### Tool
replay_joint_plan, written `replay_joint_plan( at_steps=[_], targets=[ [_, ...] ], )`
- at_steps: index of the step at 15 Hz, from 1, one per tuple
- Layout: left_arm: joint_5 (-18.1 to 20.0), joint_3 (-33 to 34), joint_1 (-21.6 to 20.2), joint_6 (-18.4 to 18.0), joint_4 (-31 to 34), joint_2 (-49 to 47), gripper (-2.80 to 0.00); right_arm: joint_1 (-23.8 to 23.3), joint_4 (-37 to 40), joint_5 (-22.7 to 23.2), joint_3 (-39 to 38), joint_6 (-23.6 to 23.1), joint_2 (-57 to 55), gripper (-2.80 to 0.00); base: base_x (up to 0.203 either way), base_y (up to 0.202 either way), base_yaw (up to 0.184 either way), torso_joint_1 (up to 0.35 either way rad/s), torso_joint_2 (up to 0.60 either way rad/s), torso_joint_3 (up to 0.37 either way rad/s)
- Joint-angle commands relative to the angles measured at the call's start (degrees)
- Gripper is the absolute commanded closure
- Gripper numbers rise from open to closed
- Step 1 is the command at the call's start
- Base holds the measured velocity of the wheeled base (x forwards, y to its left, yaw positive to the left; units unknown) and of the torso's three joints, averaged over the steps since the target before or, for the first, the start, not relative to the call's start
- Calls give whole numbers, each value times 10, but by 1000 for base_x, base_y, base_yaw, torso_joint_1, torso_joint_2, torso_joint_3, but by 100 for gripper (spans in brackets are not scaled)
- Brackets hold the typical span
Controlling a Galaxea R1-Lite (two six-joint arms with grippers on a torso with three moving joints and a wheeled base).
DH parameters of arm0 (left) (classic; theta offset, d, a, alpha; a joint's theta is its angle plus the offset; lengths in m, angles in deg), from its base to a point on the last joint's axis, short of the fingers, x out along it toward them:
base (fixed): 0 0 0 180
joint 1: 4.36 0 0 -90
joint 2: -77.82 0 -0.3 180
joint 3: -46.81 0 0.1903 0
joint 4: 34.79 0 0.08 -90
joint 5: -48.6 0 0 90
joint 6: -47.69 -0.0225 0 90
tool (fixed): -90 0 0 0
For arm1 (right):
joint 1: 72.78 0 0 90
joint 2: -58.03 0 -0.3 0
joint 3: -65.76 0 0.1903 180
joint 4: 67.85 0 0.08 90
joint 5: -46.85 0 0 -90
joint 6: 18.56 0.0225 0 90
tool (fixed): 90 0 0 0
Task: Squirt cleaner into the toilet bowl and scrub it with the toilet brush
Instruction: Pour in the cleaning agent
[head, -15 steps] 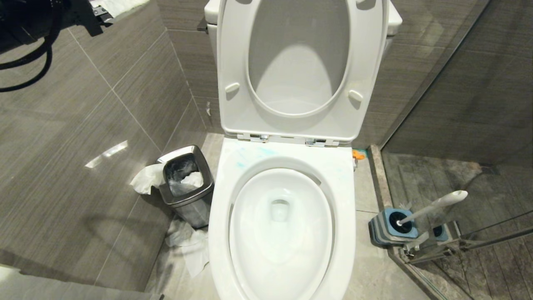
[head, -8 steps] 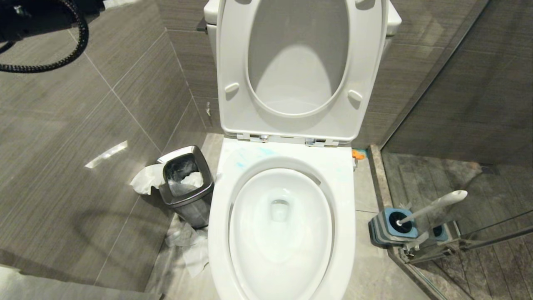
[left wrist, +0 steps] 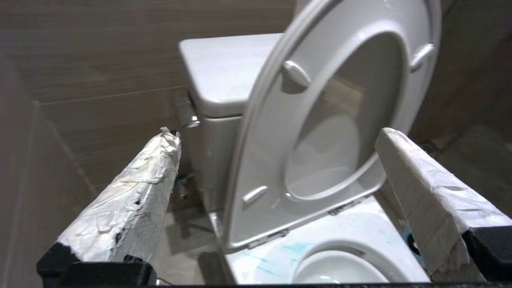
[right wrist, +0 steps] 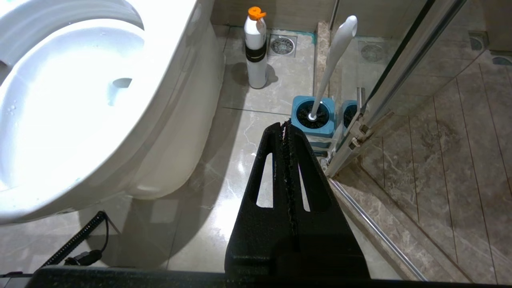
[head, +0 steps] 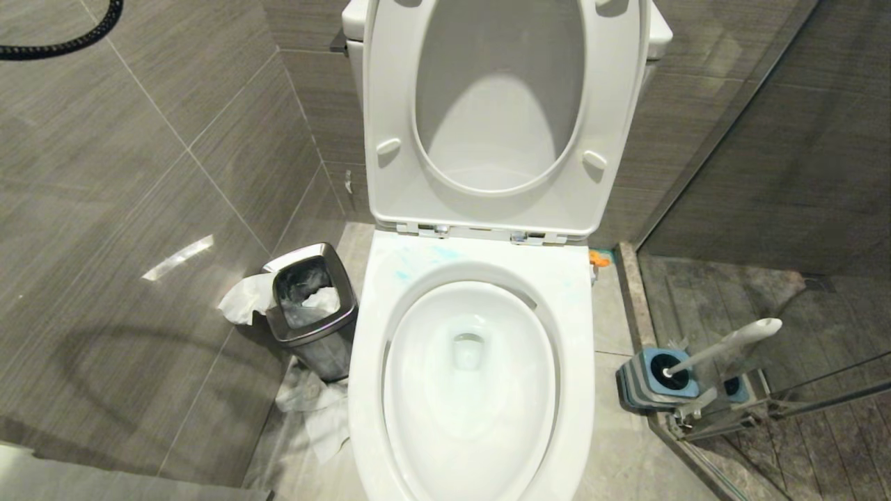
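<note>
The toilet brush [right wrist: 334, 60] stands in its holder [right wrist: 313, 116] just beyond my closed right fingers [right wrist: 285, 125], handle leaning away from the toilet bowl [right wrist: 72, 100]; my left fingers [left wrist: 404, 148] gape empty.

Toilet open, brush parked in holder.
White toilet bowl [head: 470, 390], seat and lid raised upright; thin turquoise cleaner [head: 418, 263] smears on rim behind the basin, near hinges. Toilet brush [head: 724, 344], white handle tilted, stands in blue-grey square holder on the floor right of bowl, by glass door.
</note>
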Motion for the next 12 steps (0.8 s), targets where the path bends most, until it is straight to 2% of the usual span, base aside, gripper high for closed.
replay_joint_plan(
  at_steps=[1, 7, 12],
  targets=[
    [-24, -4, 2, -9, 4, 6, 0, 0, 1, 0, 0, 0, 0, 0, 0, 0, 0, 0, 0, 0],
    [-28, -20, 4, -16, 1, 12, 0, 0, 0, 0, 0, 0, 0, 0, 0, 0, 0, 0, 0, 0],
    [-49, -26, 9, -15, 1, 73, 0, 0, 0, 0, 0, 0, 0, 0, 0, 0, 0, 0, 0, 0]
  ],
)
